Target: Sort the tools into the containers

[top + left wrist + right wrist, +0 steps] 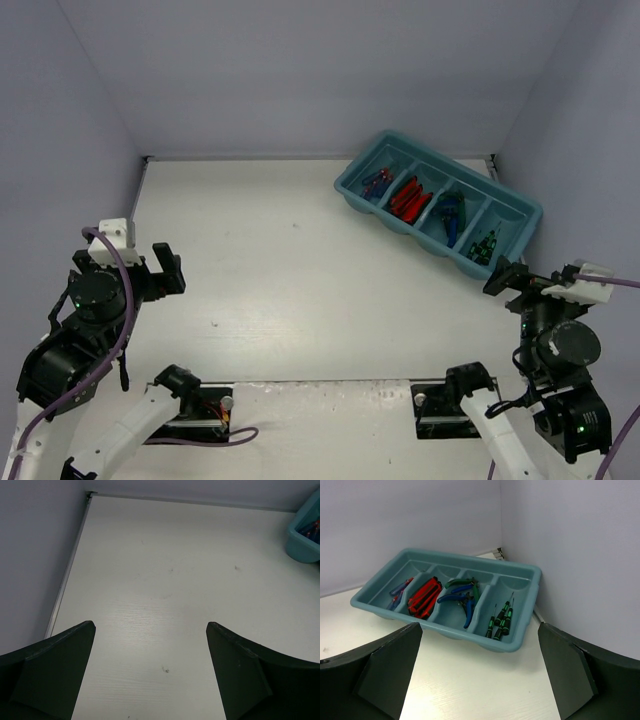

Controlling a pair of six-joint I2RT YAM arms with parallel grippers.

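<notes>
The teal-blue tray point(351, 197) with four compartments stands at the far right of the table; it also shows in the right wrist view point(530, 572). Its compartments hold blue-handled screwdrivers point(397, 591), red utility knives point(425, 596), blue and green pliers point(462, 595) and green-black screwdrivers point(501, 620). My left gripper point(160, 268) is open and empty at the near left, over bare table point(150, 625). My right gripper point(505, 277) is open and empty at the near right, just in front of the tray's near end point(480, 627).
Grey walls enclose the table on the left, back and right. The tray's corner point(302, 542) shows at the right edge of the left wrist view. The arm bases sit at the near edge.
</notes>
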